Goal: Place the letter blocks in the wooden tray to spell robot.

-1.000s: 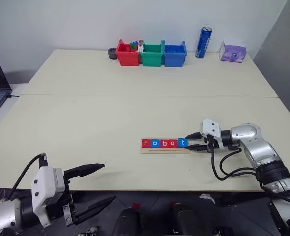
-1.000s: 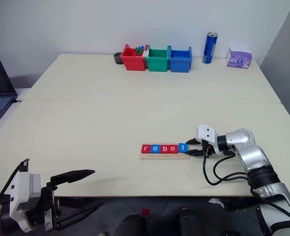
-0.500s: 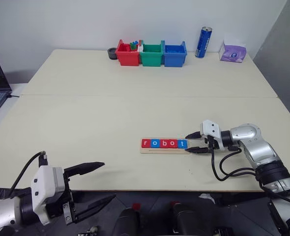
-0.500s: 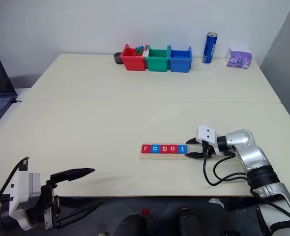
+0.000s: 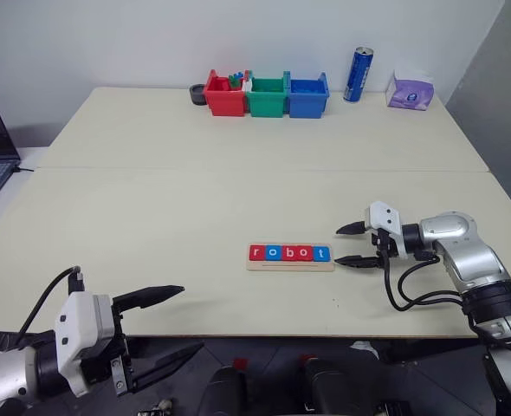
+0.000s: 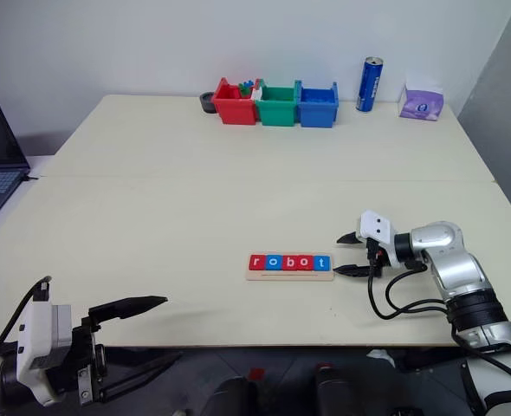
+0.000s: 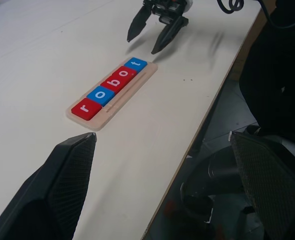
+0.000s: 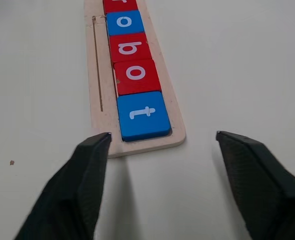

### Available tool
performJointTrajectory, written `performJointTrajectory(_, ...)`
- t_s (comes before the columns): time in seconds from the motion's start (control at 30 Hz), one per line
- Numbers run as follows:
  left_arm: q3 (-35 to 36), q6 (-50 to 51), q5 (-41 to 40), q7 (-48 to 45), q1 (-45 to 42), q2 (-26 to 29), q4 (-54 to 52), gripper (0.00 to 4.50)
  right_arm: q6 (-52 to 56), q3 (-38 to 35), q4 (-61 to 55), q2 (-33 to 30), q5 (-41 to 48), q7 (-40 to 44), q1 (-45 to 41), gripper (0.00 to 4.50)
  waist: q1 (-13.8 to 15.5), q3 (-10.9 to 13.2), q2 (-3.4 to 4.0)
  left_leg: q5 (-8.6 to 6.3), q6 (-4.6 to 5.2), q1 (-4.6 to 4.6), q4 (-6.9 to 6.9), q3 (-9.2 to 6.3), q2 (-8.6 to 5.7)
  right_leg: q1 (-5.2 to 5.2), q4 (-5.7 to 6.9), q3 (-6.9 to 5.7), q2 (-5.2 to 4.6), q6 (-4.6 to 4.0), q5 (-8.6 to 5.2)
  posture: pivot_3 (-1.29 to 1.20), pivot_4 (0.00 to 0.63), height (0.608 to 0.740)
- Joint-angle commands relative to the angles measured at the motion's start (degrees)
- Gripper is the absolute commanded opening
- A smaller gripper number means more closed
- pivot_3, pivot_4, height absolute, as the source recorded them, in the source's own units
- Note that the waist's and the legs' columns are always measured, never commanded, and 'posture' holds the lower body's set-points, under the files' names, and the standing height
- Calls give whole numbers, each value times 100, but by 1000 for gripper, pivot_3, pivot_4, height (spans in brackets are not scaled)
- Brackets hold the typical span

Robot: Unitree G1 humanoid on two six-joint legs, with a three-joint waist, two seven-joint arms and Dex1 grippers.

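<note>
While the letter blocks (image 5: 290, 253) spell robot in the wooden tray (image 5: 290, 264), the right end effector (image 5: 358, 244) gapes empty beside it.

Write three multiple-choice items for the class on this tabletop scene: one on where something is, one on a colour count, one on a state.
1. Where do the three plastic bins (red, green, blue) stand?
A. in a row at the table's far edge
B. beside the wooden tray
C. under the right gripper

2. How many of the five square letter blocks are blue?
A. one
B. two
C. four

3. How does the robot's black-fingered right gripper stand?
A. shut on the t block
B. open, empty, just beyond the tray's t end
C. open over the bins

Answers:
1 A: the bins line the far edge, next to the blue can.
2 B: on the long pale wooden tray the tiles run red r, blue o, red b, red o, blue t.
3 B: its fingers are spread with nothing between them, clear of the tray.
</note>
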Motion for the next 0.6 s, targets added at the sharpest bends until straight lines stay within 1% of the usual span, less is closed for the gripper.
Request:
performJointTrajectory(0.03, 28, -29, -23, -16, -11, 63, -20, 4500, -204, -63, -82, 43, -2, -113, 47, 2086, 0, 0, 0, 0, 0, 0, 0, 0, 0, 0, 0, 0, 0, 0, 0, 0, 150, 740)
performJointTrajectory(0.17, 51, -28, -22, -37, 6, 71, -21, 4500, -278, -18, -61, 67, -42, -153, 82, 613, 0, 0, 0, 0, 0, -1, 0, 0, 0, 0, 0, 1, 0, 0, 0, 0, 150, 740)
performJointTrajectory(0.23, 50, -18, -24, -23, 1, 78, -28, 4500, -296, 14, -65, 80, -66, -168, 91, 23, 0, 0, 0, 0, 0, 0, 0, 0, 0, 0, 0, 0, 0, 0, 0, 0, 150, 740)
performJointTrajectory(0.6, 61, -2, -16, 31, 46, 51, -81, 4500, -462, 197, 99, 148, -246, -226, 49, 23, 0, 0, 0, 0, 0, 0, 0, 0, 1, 0, 0, 0, 0, 0, 0, 0, 150, 740)
